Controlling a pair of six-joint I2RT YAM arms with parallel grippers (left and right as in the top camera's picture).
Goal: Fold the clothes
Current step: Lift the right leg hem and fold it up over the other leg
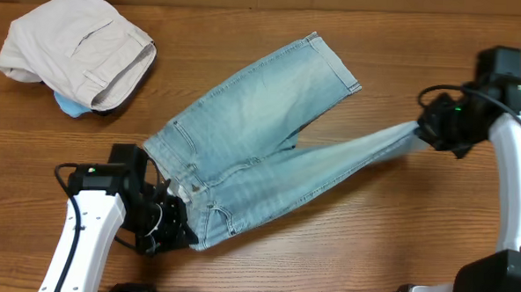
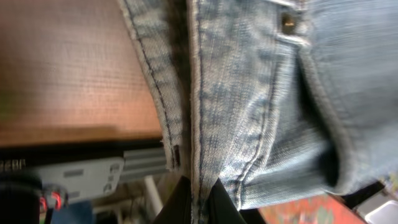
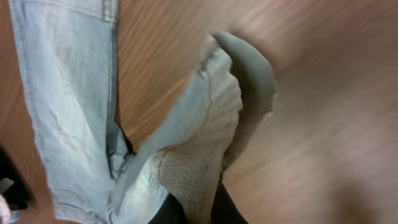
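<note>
The left gripper [image 1: 171,220] sits at about 7 o'clock on the brown wooden table [image 1: 370,248], its jaws closed narrowly on the waistband edge of the light blue faded denim jeans [image 1: 261,137]. The left wrist view shows the stitched band pinched between the two dark fingers [image 2: 180,208]. The right gripper [image 1: 424,131], at about 3 o'clock, is clamped on the hem end of one trouser leg. In its wrist view the cuff is bunched and turned so that the pale inner weave shows above the fingers [image 3: 163,214].

The jeans lie across the middle of the table. The held leg runs taut from the waist toward 3 o'clock, and the free leg lies flat, pointing toward 1 o'clock. A folded pair of beige khaki trousers [image 1: 75,45] lies well apart at 10 o'clock.

Both holds look thin, each taking only an edge of cloth. If the arms draw further apart, I judge the hem or the waistband could slip out and the leg would drop in a heap. The crumpled cuff may also carry a twist into any fold. If the held leg swings across, it could drag the free leg askew, since nothing pins that leg down.
</note>
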